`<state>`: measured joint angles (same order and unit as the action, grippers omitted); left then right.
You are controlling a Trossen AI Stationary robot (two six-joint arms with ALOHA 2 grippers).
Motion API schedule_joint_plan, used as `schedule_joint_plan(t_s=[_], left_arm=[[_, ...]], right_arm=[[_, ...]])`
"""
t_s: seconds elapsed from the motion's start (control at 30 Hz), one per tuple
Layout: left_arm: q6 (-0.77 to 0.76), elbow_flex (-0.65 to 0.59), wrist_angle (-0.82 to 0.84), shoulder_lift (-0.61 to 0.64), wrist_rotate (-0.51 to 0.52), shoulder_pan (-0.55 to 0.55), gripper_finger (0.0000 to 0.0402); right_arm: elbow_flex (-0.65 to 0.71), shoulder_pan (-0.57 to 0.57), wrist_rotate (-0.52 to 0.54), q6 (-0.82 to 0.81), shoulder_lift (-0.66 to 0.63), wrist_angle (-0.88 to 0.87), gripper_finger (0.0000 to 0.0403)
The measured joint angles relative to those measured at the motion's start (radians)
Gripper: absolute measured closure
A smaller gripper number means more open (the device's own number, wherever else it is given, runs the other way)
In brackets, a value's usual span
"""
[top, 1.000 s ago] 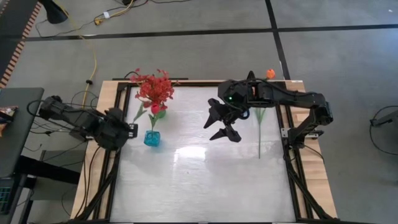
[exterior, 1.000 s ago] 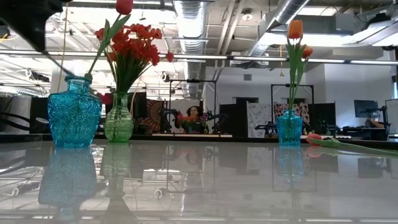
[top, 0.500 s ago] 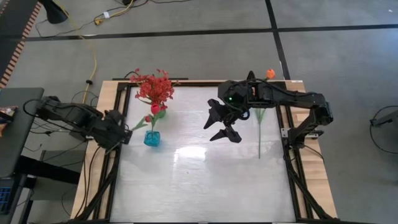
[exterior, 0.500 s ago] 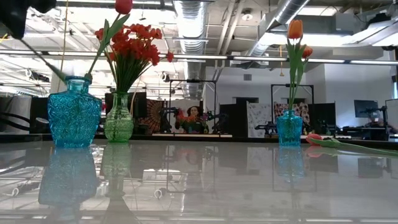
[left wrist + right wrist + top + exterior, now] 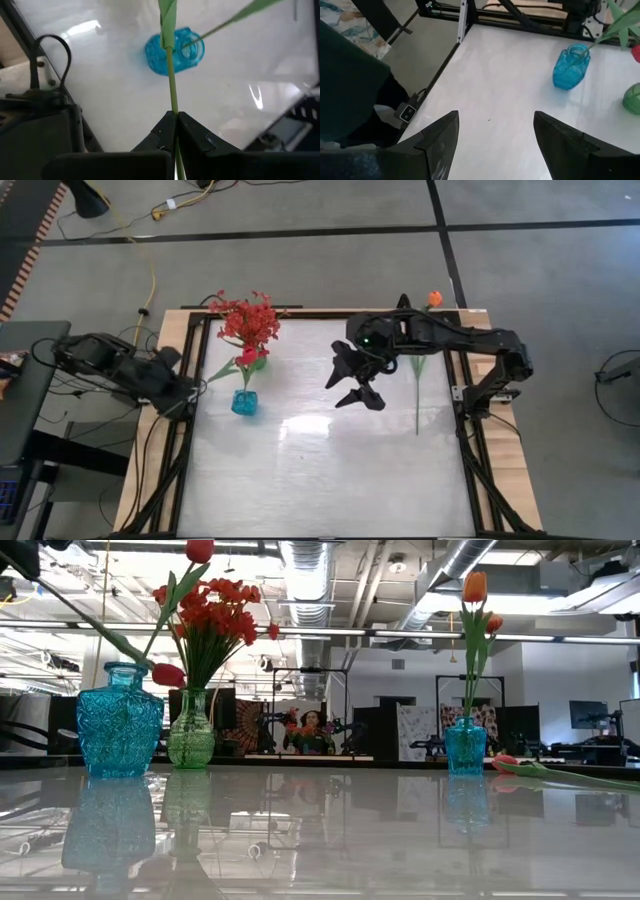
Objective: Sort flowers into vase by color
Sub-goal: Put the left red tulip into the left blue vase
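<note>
Tulip stem [image 5: 171, 75] in left gripper [image 5: 176, 131], seemingly.

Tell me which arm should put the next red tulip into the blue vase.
Left. Its gripper is shut on the tulip stem up and to the left of the blue vase; the right gripper hangs open and empty mid-table.

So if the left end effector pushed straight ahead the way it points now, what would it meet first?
Probably the blue vase: the left end effector, shut on a tulip stem, points at its mouth, though depth is unclear.
</note>
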<state>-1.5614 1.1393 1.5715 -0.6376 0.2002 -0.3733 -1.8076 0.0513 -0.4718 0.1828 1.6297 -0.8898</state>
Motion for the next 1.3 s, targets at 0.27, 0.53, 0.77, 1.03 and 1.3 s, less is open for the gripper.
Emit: schedule_joint_plan(t_s=[0.27,0.53,0.77,1.03,1.3], left_arm=[[0.099,0.000,-0.003,0.071,-0.113,0.000,0.0401],[0.212,0.000,-0.044,0.135,-0.041,0.000,0.0401],[0.248,0.001,-0.050,0.177,0.015,0.000,0.0401],[0.233,0.022,-0.002,0.180,-0.058,0.000,0.0401],[0.251,0.067,0.000,0.181,-0.298,0.000,0.0401]], right_arm=[[0.000,0.000,0.000,-0.011,0.012,0.007,0.0119],[0.000,0.003,0.000,-0.044,0.012,0.011,0.0119],[0.000,0.003,0.000,-0.057,0.012,0.012,0.0119],[0.000,0.003,0.001,-0.062,0.012,0.027,0.0119],[-0.001,0.014,0.001,-0.063,0.012,0.044,0.0119]])
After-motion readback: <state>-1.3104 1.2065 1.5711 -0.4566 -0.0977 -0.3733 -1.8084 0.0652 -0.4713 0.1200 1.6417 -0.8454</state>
